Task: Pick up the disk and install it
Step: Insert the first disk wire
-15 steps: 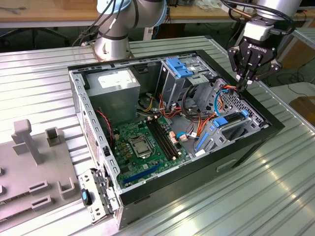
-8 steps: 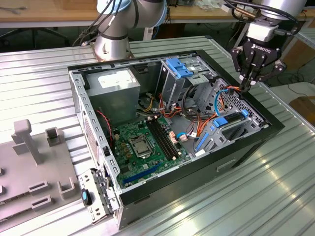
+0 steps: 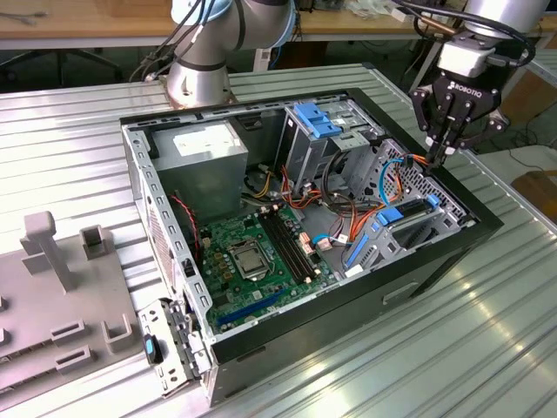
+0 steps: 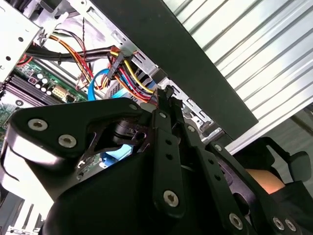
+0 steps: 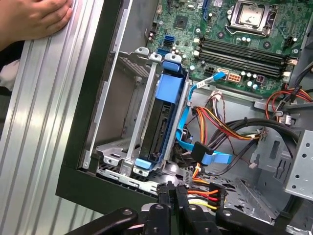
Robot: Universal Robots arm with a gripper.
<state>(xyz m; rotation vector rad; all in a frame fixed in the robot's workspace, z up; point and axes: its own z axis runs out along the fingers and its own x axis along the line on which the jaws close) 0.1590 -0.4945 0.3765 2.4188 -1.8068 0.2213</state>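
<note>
The gripper (image 3: 438, 150) hung above the rim of the open computer case (image 3: 261, 340) at the exterior view's right. Its two fingers were nearly closed and held a cable. Just under it, bundled cables (image 5: 215, 122) took up the room beside the drive cage (image 5: 124, 103). The disk (image 5: 164, 117) stood on edge inside that cage, between its blue rails, close to the case wall. Outside this wall ran the ribbed table (image 3: 392, 366), and a person's hand (image 5: 34, 17) rested on it. The motherboard (image 3: 252, 252) lay flat on the case floor.
</note>
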